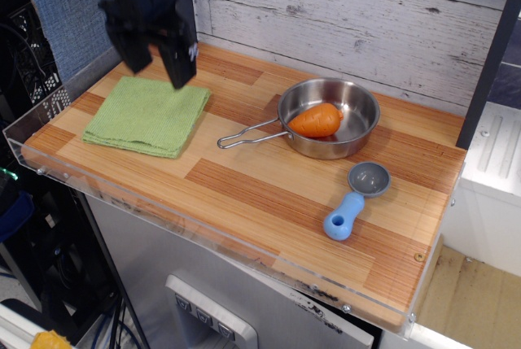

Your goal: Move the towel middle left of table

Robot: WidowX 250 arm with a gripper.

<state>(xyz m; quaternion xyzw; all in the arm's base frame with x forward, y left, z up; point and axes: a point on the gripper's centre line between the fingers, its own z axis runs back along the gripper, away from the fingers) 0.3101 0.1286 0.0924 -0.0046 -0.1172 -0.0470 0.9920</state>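
The light green folded towel [146,115] lies flat on the left part of the wooden table [269,186], near the left acrylic rim. My black gripper [159,63] hangs above the towel's far edge, lifted off it. Its two fingers [181,60] stand apart and hold nothing.
A steel pan [330,117] with an orange carrot [316,120] in it stands right of the towel, its wire handle [244,135] pointing toward the towel. A blue scoop [356,199] lies in front of the pan. A plank wall runs along the back.
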